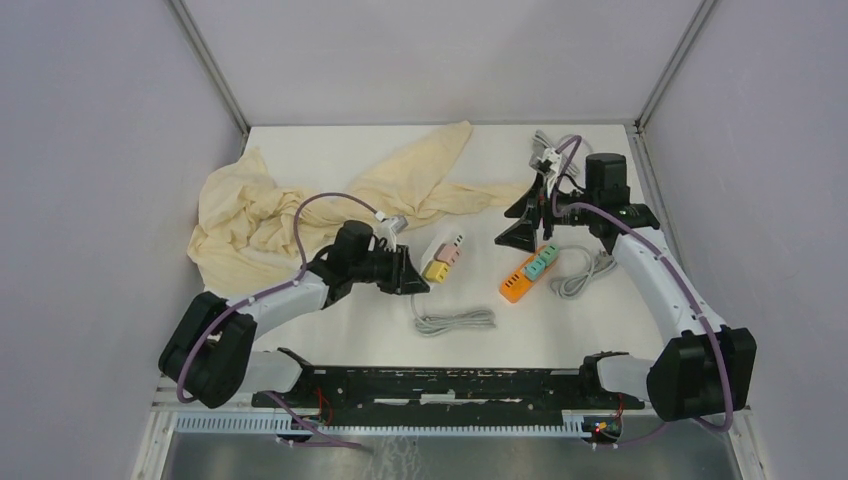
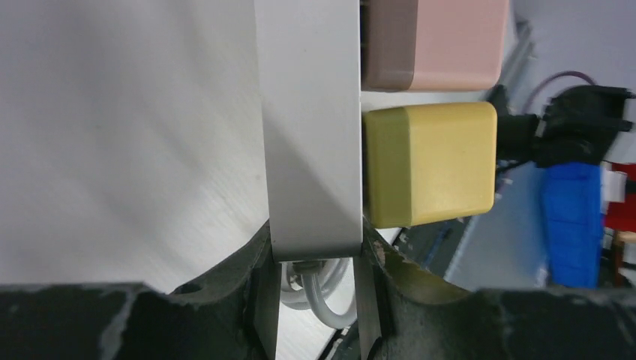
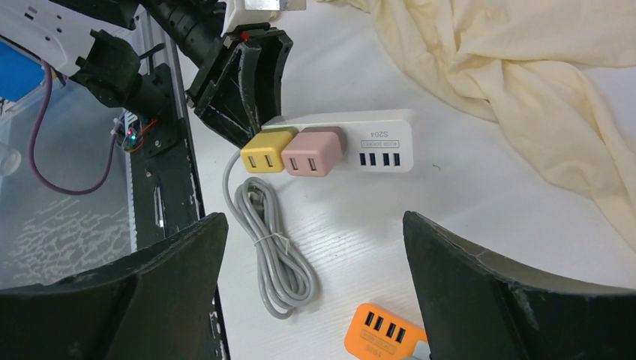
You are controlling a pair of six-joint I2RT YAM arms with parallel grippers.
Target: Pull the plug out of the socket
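White shells on left arm [image 1: 285, 298] and right arm [image 1: 650, 275], with black motor housings at the joints and bulky black shoulders [image 1: 205, 352]. Purple cable [image 1: 320, 198] looped along each arm. Matte black jaws, broad and curved, edges chipped and flecked with grey; small round hole in one on the left. Black base rail [image 1: 440, 385] between the arm bases, thin red wires [image 1: 320, 402], tiny coloured lights [image 1: 603, 427] by the right base.

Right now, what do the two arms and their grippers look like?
The left arm and right arm have white links and bulky black joints. A purple cable loops along each to the wrist. The left gripper and right gripper are matte black, with broad wedge-shaped fingers of rough plastic. No readable markings show.
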